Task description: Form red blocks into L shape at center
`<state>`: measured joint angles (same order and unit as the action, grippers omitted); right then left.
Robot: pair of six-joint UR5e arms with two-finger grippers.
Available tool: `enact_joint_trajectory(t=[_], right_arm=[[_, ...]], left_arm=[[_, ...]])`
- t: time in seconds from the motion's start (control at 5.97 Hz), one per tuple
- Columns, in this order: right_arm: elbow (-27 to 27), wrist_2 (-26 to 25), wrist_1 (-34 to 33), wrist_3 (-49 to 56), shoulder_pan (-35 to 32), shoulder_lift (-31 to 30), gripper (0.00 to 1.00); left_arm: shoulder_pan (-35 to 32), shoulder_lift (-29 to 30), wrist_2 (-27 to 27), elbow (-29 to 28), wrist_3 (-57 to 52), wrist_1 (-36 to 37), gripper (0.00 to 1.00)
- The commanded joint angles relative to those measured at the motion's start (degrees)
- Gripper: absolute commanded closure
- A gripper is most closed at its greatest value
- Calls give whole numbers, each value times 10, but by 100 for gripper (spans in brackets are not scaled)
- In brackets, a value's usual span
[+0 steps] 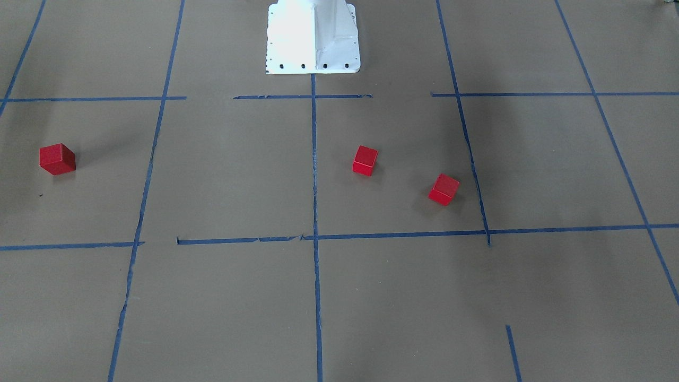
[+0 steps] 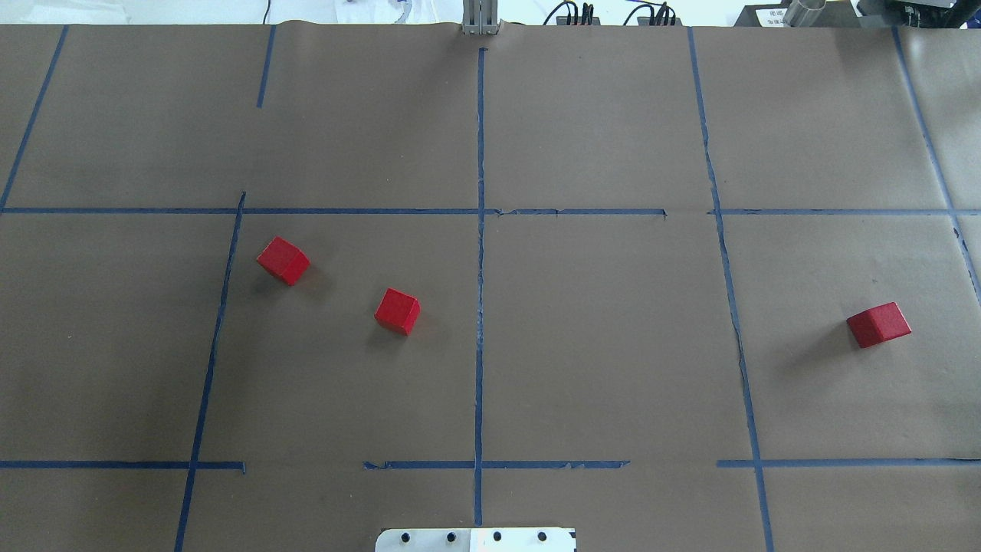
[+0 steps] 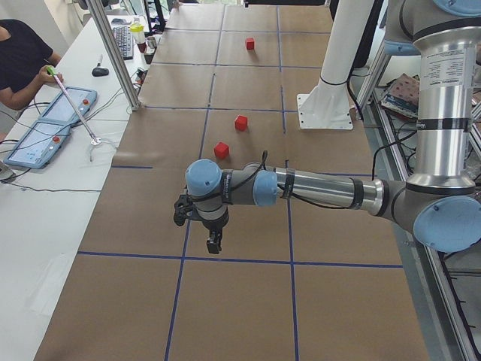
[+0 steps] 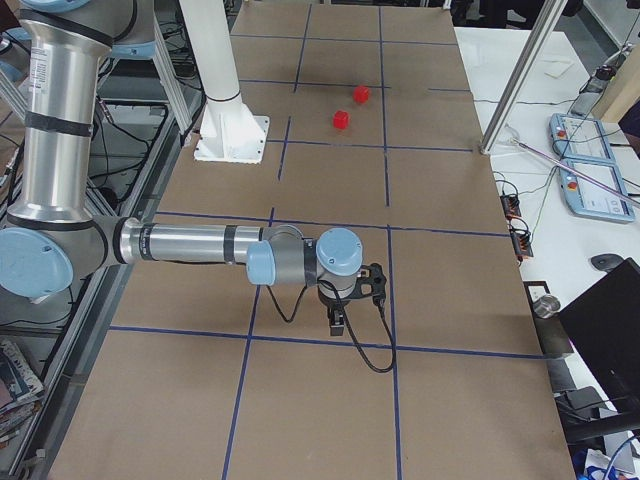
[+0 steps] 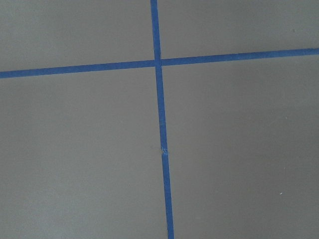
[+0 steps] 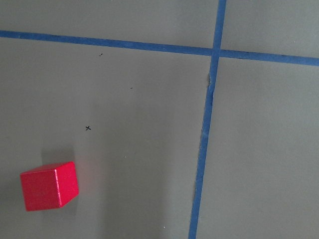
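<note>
Three red blocks lie apart on the brown paper. In the overhead view two sit left of the center tape line (image 2: 480, 337): one block (image 2: 283, 260) and a second block (image 2: 397, 311). The third block (image 2: 879, 324) lies far right and also shows in the right wrist view (image 6: 49, 185). The front view shows all three blocks (image 1: 444, 189) (image 1: 365, 161) (image 1: 57, 159). My left gripper (image 3: 214, 244) shows only in the left side view, pointing down over a tape crossing. My right gripper (image 4: 337, 322) shows only in the right side view. I cannot tell whether either is open or shut.
The white robot base (image 2: 475, 539) stands at the table's near edge. A metal post (image 3: 113, 53) stands at the far side of the table. An operator (image 3: 22, 53) sits at a side table with tablets. Blue tape lines grid the paper.
</note>
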<state>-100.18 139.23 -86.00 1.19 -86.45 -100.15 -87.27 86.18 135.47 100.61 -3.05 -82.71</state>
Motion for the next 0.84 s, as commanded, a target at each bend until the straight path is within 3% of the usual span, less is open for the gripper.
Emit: enact_joint_trajectory(t=[0.0,0.67], right_arm=[[2,-3,2,2,1,6,0],[4,-5,2,1,1,8,0]], left_arm=[[3,-9,8,9,-14,7,0],[3,-9,8,14,-13,7,0]])
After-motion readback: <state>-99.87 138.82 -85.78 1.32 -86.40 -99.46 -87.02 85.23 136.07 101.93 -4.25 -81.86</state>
